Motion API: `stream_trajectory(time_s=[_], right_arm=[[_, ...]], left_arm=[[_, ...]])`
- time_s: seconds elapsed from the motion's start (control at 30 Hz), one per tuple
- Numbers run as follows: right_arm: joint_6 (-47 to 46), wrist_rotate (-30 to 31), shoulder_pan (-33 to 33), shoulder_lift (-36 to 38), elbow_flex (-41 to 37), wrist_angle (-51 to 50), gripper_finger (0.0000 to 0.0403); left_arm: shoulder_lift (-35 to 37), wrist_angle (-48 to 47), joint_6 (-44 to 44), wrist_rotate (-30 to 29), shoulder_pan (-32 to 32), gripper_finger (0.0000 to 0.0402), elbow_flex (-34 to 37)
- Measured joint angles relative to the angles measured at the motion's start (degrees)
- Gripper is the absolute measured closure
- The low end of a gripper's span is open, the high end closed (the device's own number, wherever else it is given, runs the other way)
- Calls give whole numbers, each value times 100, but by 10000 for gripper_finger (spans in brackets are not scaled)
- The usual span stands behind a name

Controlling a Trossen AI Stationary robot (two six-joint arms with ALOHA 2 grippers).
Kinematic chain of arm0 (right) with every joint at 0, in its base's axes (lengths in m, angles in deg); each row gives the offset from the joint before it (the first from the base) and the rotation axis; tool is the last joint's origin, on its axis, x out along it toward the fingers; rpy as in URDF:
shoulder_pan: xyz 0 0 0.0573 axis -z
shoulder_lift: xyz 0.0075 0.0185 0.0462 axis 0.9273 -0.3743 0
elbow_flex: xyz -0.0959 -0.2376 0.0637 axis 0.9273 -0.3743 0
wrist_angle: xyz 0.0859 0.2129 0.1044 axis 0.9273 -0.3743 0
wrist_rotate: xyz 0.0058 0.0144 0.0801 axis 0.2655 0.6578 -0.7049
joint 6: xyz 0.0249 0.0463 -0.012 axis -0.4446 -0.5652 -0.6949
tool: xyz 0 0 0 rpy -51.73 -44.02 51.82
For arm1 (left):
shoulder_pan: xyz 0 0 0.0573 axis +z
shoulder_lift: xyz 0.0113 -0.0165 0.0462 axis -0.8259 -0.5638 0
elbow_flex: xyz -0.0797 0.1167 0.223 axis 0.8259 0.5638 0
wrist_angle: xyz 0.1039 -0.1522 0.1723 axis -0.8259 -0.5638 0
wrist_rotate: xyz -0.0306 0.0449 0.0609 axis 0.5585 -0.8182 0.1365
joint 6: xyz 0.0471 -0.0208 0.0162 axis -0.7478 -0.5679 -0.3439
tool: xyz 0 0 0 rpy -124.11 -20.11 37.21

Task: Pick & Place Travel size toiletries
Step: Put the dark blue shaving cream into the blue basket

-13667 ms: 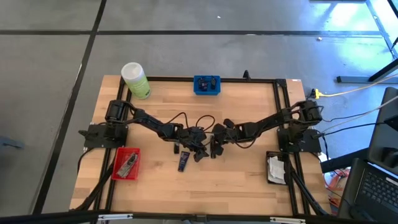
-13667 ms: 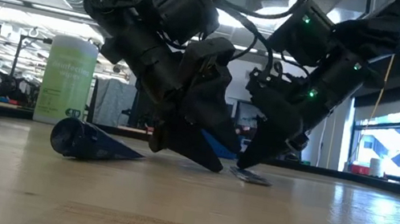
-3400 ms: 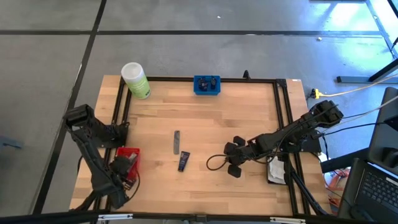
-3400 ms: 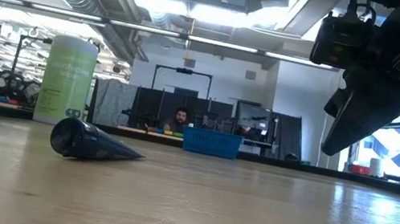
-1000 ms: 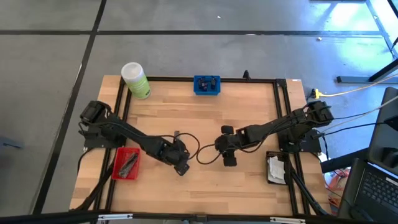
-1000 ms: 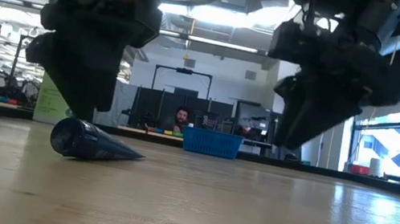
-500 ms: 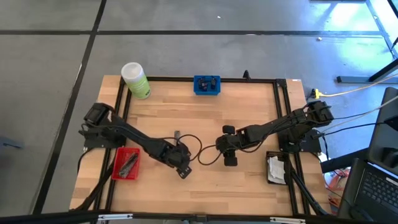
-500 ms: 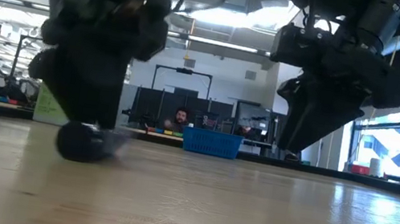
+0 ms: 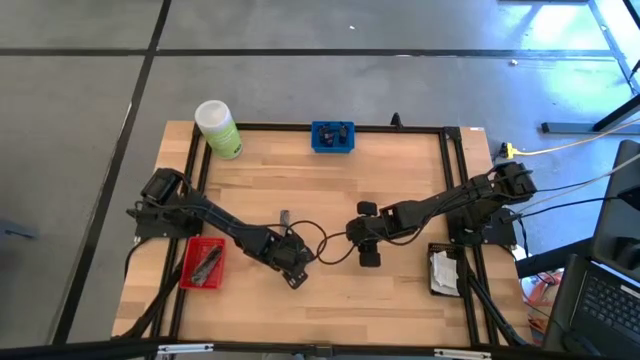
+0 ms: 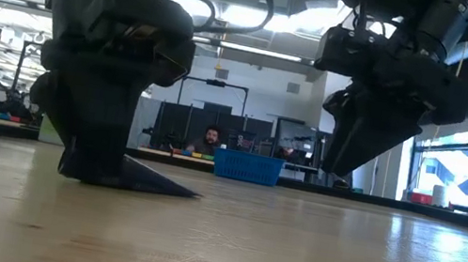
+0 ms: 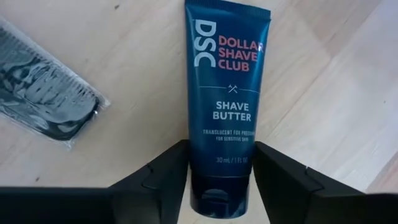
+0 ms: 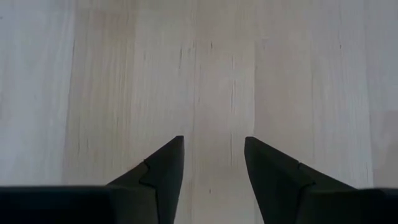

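Clearly lettered navy tube [image 11: 227, 93], "DOLLAR SHAVE CLUB"

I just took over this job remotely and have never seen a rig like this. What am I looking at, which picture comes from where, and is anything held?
Two dark robot arms work over a wooden table. One picture looks straight down, one looks level across the tabletop, and two come from cameras on the arms' wrists. The left claw is down at the table, its fingers on either side of the cap end of a navy shave butter tube, which lies flat; it is not lifted. A clear packet holding a dark comb lies beside it. The right claw is open with only bare wood between its fingers. Around the table's edges stand a red tray, a blue tray and a green bottle.
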Motion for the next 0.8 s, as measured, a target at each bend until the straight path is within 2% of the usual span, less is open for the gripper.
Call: stream_trajectory(time_s=[0.27, 0.57, 0.8], right_arm=[[-127, -173, -284, 0, 0, 0, 257], [-273, 466, -1055, 0, -7, 381, 296], [-275, 782, -1454, 0, -399, 1300, 311]], left_arm=[[4, -24, -265, 54, 4, 265, 11], [24, 19, -474, 174, 77, 257, 22], [103, 195, -821, 380, 225, 261, 38]])
